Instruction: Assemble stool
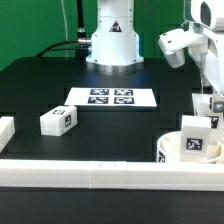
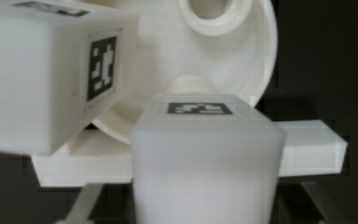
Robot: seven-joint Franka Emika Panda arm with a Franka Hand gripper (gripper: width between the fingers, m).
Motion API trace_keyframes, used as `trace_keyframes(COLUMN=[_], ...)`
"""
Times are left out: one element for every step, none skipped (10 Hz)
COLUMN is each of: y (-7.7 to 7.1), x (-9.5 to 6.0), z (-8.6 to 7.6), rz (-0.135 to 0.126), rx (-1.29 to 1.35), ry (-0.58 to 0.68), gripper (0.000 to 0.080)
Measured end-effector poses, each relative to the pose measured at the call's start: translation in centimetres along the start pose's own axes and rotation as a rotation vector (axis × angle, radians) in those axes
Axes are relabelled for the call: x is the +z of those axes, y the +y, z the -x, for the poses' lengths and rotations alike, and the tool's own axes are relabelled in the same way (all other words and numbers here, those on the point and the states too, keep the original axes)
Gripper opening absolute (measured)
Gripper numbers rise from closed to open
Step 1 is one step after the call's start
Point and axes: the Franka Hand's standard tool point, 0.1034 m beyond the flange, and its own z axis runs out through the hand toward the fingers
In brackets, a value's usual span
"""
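1. A black table (image 1: 40, 90) stands before a green backdrop (image 1: 30, 25), with the arm's white base (image 1: 110, 40) at the far side
2. The marker board (image 1: 110, 97) lies flat in the middle of the table, and a low white rail (image 1: 90, 172) runs along the near edge
3. The stool is in loose parts, all white plastic with black-and-white square tags
4. The seat (image 1: 172, 150), a thick round disc, sits at the exterior view's right, just beside the rail
5. A leg (image 1: 198, 128) stands at the seat, and the hand (image 1: 210, 108) is down on it from above, clenched on it
6. From the wrist, that leg (image 2: 202, 150) shows close up, a tag on its side face, with the seat (image 2: 229, 60) right behind it
7. A second leg (image 2: 51, 90) stands on the seat; I cannot tell whether it is joined
8. A loose leg (image 1: 58, 120) lies alone toward the exterior view's left, well apart from the seat
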Motion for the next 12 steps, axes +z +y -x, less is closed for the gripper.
trace_keyframes(y=[0.02,0.04,0.07,0.17,0.25,0.26,0.28,0.3,0.32,0.36,0.45,0.56], x=[0.02,0.0,0.01,-0.01,-0.02,-0.03,-0.04,-0.05,-0.07,-0.09,-0.13,-0.15], z=[0.02,0.01,-0.02,-0.08,-0.15,-0.18,-0.27,-0.34,-0.41,-0.42,-0.47,-0.49], rz=[0.0,0.0,0.001,0.006,0.009,0.01,0.012,0.013,0.013,0.014,0.017,0.022], rx=[0.074,0.17,0.225,0.337,0.443,0.478,0.558,0.65,0.726,0.801,0.887,0.949], ry=[0.0,0.0,0.002,0.006,0.009,0.009,0.011,0.013,0.014,0.016,0.019,0.025], gripper=[0.0337,0.0338,0.0338,0.0338,0.0338,0.0338,0.0338,0.0338,0.0338,0.0338,0.0338,0.0338])
